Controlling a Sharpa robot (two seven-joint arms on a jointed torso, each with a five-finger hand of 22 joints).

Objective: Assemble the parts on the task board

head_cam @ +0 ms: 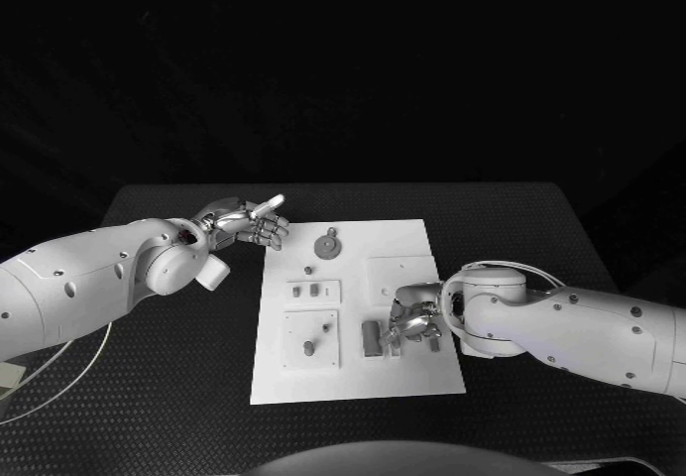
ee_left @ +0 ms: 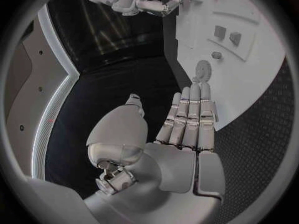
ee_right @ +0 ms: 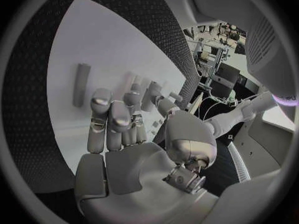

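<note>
Silver, the left hand (head_cam: pixel 246 223) hovers beyond the task board's (head_cam: pixel 414 238) left edge, fingers straight, side by side, holding nothing, near the gear (head_cam: pixel 329 245). On the board's right edge the right hand (head_cam: pixel 413 320) curls beside a grey bar (head_cam: pixel 372 337); whether it pinches anything I cannot tell. Best keep the left clear and press slowly.
</note>
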